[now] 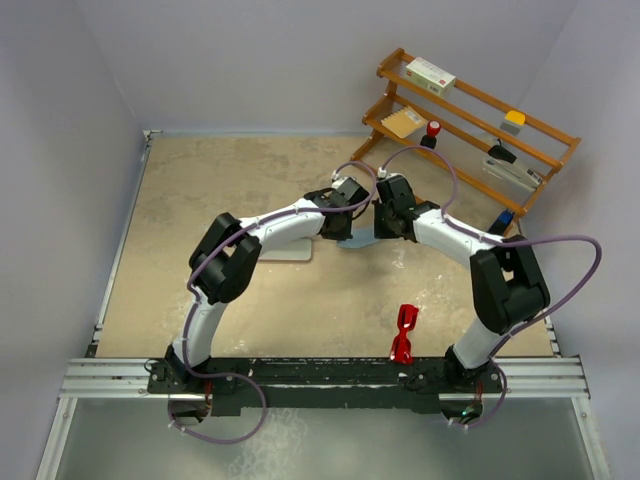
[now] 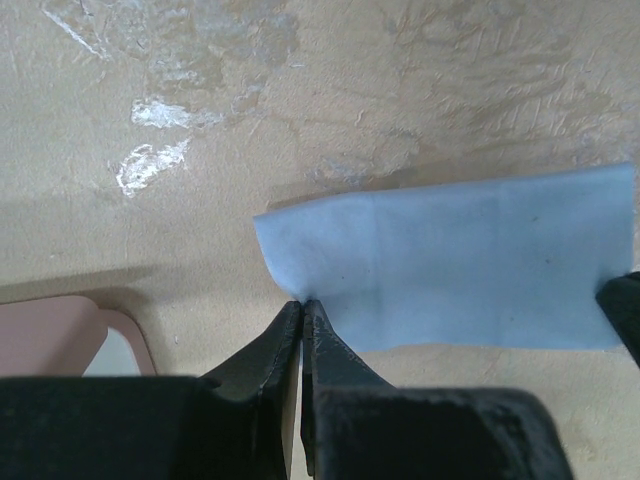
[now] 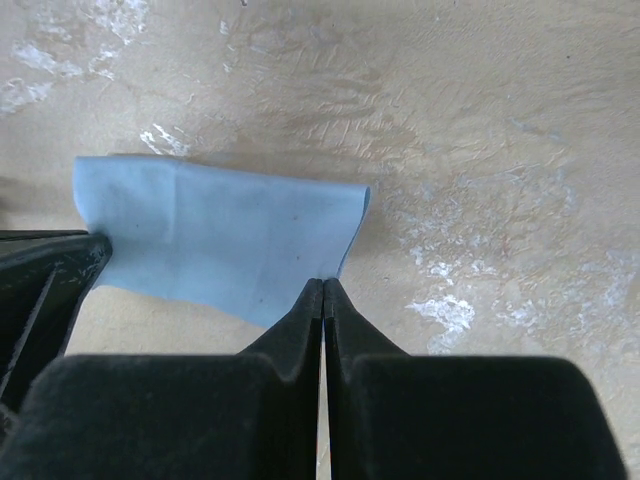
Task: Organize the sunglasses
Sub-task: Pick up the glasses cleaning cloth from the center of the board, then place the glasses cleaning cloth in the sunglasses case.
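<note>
The red sunglasses (image 1: 403,335) lie on the table near the right arm's base, apart from both grippers. At mid-table the two arms meet over a light blue cloth (image 1: 361,240). My left gripper (image 2: 302,301) is shut, pinching the near left corner of the cloth (image 2: 450,265). The right gripper (image 3: 323,280) is shut on the opposite near corner of the cloth (image 3: 220,245). The cloth stretches between them as a folded strip. Part of the pale pink case (image 2: 50,335) shows left of my left gripper, and from above it (image 1: 285,250) lies under the left arm.
A wooden rack (image 1: 470,125) stands at the back right with a box, a card, a red-topped item and other small things. A metal rail (image 1: 320,375) runs along the near table edge. Grey walls close in the table on three sides.
</note>
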